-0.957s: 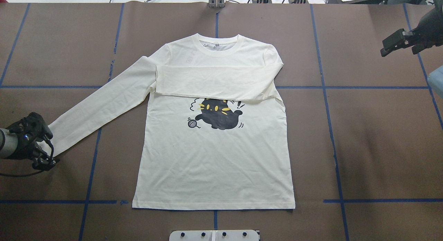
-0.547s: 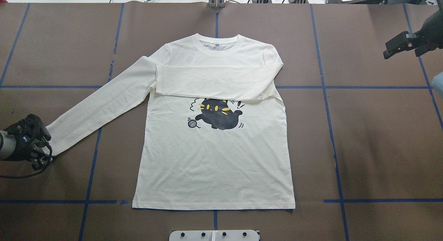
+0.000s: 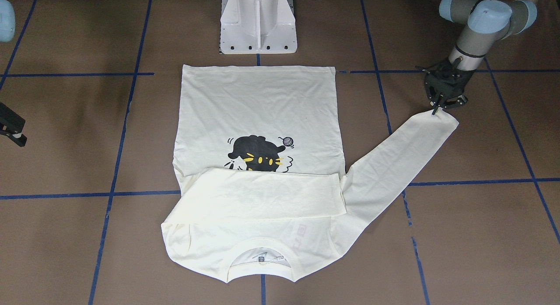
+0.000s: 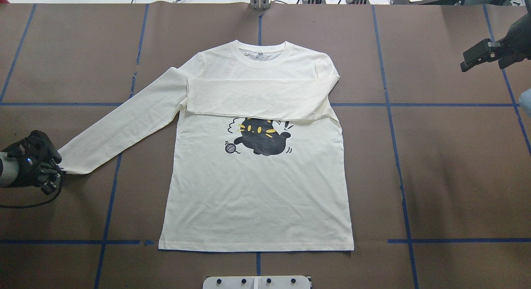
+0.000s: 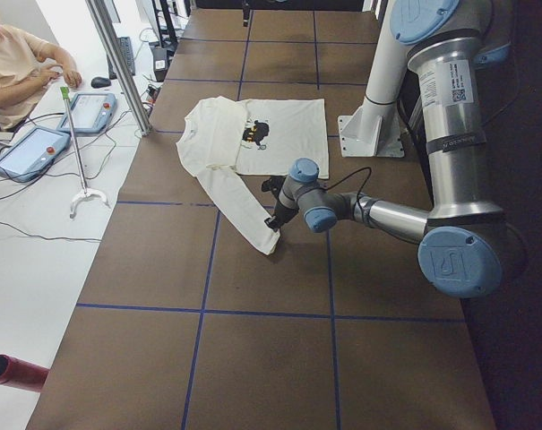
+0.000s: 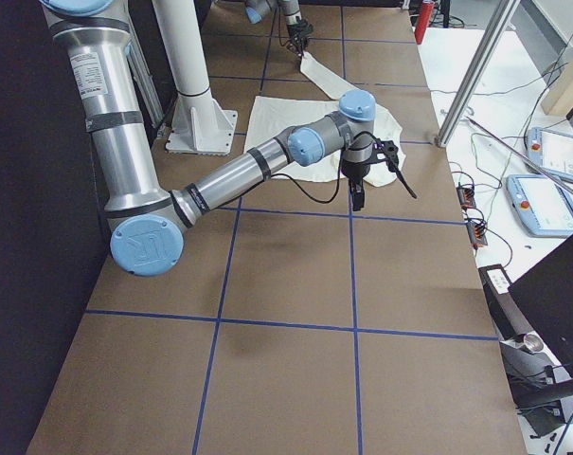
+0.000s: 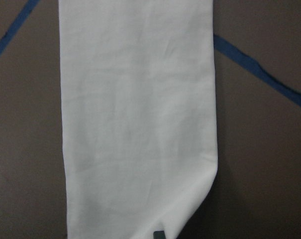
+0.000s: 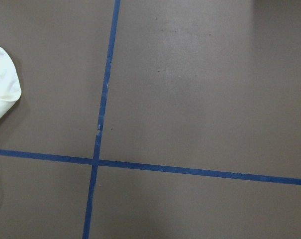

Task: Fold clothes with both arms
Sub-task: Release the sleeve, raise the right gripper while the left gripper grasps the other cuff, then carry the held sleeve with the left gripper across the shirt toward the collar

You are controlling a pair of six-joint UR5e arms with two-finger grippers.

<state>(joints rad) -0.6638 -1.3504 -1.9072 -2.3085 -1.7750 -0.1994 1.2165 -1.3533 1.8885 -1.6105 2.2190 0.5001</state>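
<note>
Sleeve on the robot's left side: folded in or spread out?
Spread out. The left sleeve lies straight and diagonal on the table, cuff at the left pincer; only the other sleeve is folded across the chest.

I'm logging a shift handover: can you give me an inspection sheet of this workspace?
surface: brown table with a blue tape grid, flat.
job's things: T-shirt graphic up, one sleeve folded across chest, other stretched out.
clutter: nothing seen.
grippers: left gripper seems shut on the outstretched cuff; right gripper open, clear of cloth.
cables: black cable loops by left wrist.
surroundings: white pedestal; seated person beside teach pendants.
</note>
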